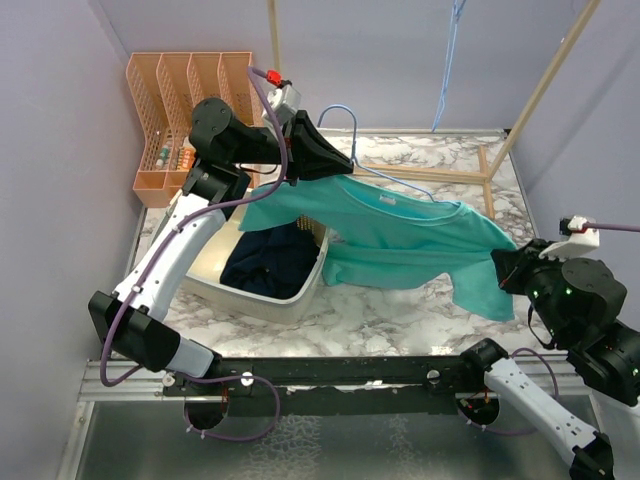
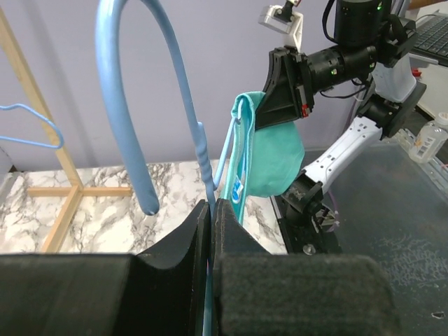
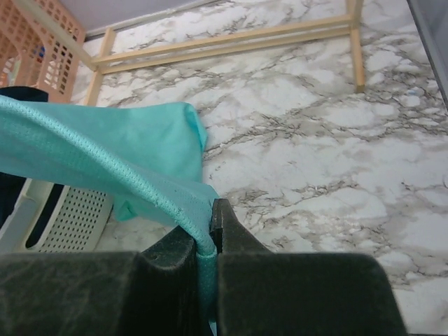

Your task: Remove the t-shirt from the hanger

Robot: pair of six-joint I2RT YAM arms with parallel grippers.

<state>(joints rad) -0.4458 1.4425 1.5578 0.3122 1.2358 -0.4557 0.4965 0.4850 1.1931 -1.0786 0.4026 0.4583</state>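
A teal t-shirt [image 1: 400, 240] hangs stretched in the air on a light blue hanger [image 1: 352, 128] above the marble table. My left gripper [image 1: 335, 165] is shut on the hanger just below its hook [image 2: 133, 105], at the shirt's collar. My right gripper [image 1: 503, 268] is shut on the shirt's sleeve at the right end; the teal fabric [image 3: 140, 161] runs into its jaws [image 3: 208, 231]. In the left wrist view the shirt [image 2: 269, 150] stretches away towards the right arm.
A white basket [image 1: 262, 290] with a dark garment [image 1: 270, 260] lies under the shirt's left side. An orange file rack [image 1: 185, 110] stands at the back left. A wooden rack frame [image 1: 480, 170] stands at the back, with another blue hanger [image 2: 31, 129] on it.
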